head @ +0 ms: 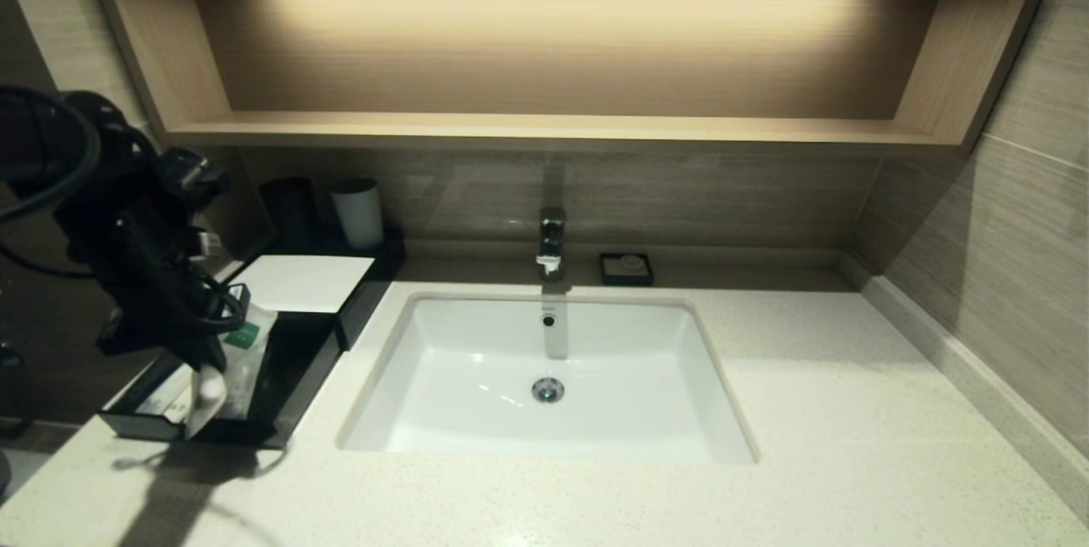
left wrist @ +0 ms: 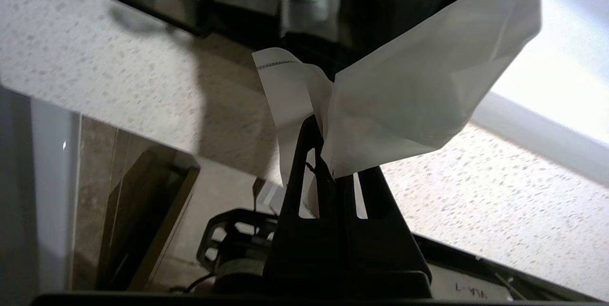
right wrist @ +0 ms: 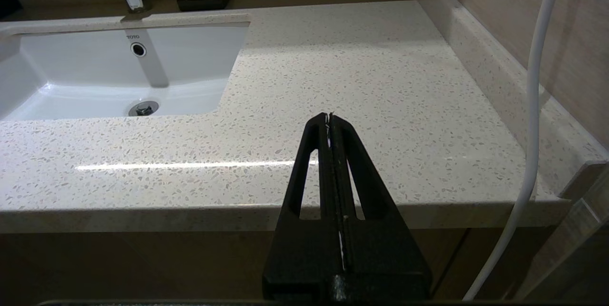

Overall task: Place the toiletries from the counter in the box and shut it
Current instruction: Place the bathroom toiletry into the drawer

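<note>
Text I can read is "TOTO" on the sink (right wrist: 95, 82) wall, just above the overflow hole, plus a green label on a packet in the drawer (head: 293, 360). The box (head: 306, 282) sits at the far left of the counter (head: 808, 411), drawer pulled out toward me with a few clear packets lying lengthwise in it. My left gripper (left wrist: 333, 172) is pinched tight on 1 white packet (left wrist: 418, 96), hanging it over the drawer's near end, long axis roughly vertical. My right gripper (right wrist: 329, 118) is fully closed on nothing, parked off the counter's near right edge. 2 cups (head: 357, 211) stand behind the box.
</note>
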Available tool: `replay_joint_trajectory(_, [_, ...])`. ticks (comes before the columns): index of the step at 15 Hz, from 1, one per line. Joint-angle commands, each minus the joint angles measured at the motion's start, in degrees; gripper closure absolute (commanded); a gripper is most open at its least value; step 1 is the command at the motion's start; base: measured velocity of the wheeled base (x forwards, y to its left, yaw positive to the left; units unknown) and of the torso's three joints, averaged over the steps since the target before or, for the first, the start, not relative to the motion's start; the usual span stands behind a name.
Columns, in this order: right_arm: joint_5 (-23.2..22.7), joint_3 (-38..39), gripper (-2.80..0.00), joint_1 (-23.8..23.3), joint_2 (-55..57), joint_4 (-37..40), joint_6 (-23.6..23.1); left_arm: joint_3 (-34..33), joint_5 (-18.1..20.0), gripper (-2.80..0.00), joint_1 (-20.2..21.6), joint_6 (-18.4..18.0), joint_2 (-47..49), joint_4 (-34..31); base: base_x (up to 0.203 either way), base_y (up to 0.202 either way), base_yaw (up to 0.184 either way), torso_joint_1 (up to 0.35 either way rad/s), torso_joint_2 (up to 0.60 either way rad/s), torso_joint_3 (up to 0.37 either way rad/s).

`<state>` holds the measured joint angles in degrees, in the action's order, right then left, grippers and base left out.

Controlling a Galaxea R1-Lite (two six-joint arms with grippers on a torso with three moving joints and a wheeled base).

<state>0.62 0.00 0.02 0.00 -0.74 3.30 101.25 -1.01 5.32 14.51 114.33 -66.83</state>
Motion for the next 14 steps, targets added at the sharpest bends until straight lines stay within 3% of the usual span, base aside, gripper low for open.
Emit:
replay_joint_trajectory(1, [-0.01, 0.0, 0.0, 0.06, 0.0, -0.05, 0.04, 4.28, 0.22, 0.0, 3.34, -3.14, 3.36, -7.31, 0.0, 0.0, 0.0, 0.0, 0.0, 0.0])
replay_joint_trajectory(6, [-0.01, 0.0, 0.0, -0.01, 0.0, -0.05, 0.04, 4.42, 0.21, 0.0, 7.22, -6.51, 6.82, -9.62, 0.0, 0.0, 0.0, 0.0, 0.0, 0.0])
replay_joint_trajectory(14, [-0.01, 0.0, 0.0, 0.06, 0.0, -0.05, 0.04, 10.55, 0.05, 0.0, 7.01, -7.98, 14.77, -8.97, 0.0, 0.0, 0.0, 0.0, 0.0, 0.0])
